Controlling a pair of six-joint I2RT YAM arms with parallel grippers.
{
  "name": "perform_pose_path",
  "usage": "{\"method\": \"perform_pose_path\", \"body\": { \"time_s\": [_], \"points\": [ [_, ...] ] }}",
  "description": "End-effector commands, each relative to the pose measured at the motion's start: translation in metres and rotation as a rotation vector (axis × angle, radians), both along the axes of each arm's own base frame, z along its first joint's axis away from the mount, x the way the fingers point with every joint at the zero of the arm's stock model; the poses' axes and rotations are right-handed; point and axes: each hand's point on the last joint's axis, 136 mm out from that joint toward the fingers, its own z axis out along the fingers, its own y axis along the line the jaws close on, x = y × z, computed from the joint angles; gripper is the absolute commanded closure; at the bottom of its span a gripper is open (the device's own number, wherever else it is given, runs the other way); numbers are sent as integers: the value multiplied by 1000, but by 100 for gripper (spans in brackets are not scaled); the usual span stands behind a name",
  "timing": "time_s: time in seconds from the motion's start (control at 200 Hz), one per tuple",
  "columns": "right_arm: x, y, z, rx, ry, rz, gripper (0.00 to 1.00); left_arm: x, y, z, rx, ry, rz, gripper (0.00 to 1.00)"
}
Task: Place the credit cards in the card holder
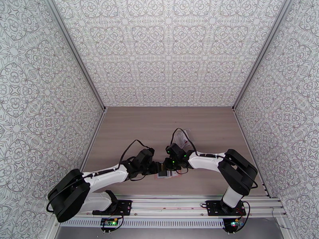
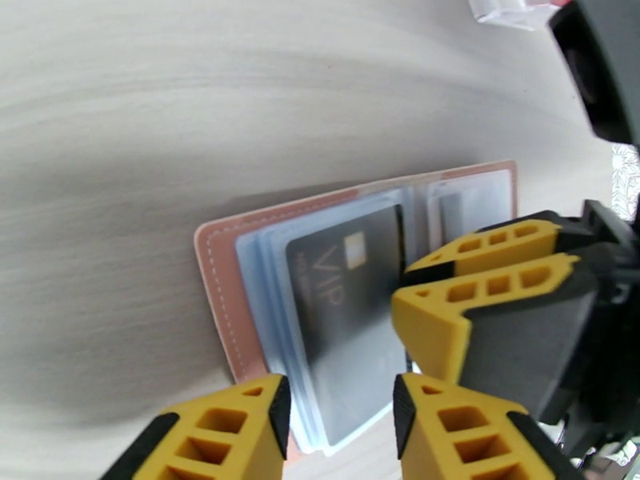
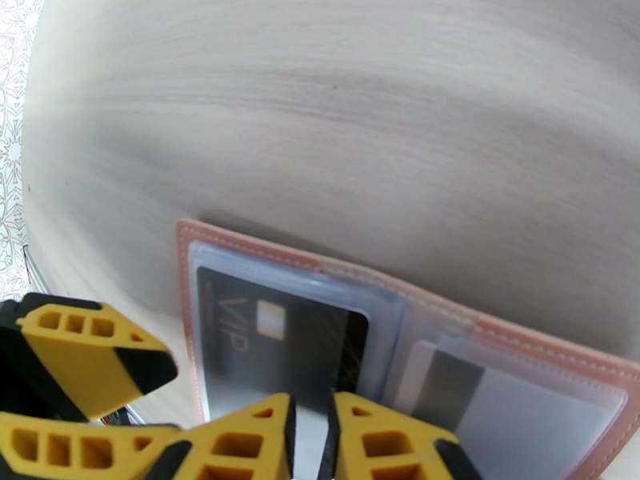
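The card holder (image 1: pixel 165 175) lies open near the table's front edge, pink with blue-grey sleeves (image 2: pixel 216 266) (image 3: pixel 186 298). A black credit card marked VIP (image 2: pixel 344 314) (image 3: pixel 304 346) sits inside a sleeve of one half. In the other half a pale card with a dark stripe (image 3: pixel 456 386) (image 2: pixel 472 206) rests in a pocket. My left gripper (image 2: pixel 342 430) (image 3: pixel 164 410) (image 1: pixel 153 167) stands open, its fingers either side of the holder's outer end. My right gripper (image 3: pixel 310 430) (image 2: pixel 400 286) (image 1: pixel 169 166) is nearly closed, pinching a sleeve by the spine, at the black card's inner end.
A crinkly clear plastic pouch (image 1: pixel 182 137) (image 2: pixel 504 6) lies just beyond the right wrist. Patterned walls enclose the wooden table (image 1: pixel 159 124) on three sides. Both arms meet over the holder close to the front rail (image 1: pixel 167 202).
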Motion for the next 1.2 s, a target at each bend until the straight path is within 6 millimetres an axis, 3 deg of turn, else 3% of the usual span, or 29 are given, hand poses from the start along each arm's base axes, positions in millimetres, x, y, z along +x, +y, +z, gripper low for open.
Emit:
{"method": "perform_pose_path", "body": {
  "time_s": [0.0, 0.455, 0.905, 1.1, 1.195],
  "points": [
    [-8, -4, -10, -30, 25, 8, 80, 1, -3, 3, 11, 1, -6, 57],
    [-9, -4, -10, -32, 25, 14, 79, 2, -14, -5, 0, 25, -28, 61],
    [-8, -4, -8, -32, 22, 13, 79, 1, -22, 1, -49, 18, -41, 62],
    [-7, -3, 0, -14, 9, 8, 79, 0, -28, 6, -85, 23, -53, 62],
    [-6, -5, 9, -16, -12, 10, 74, 0, -31, 8, -101, 23, -55, 62]
  ]
}}
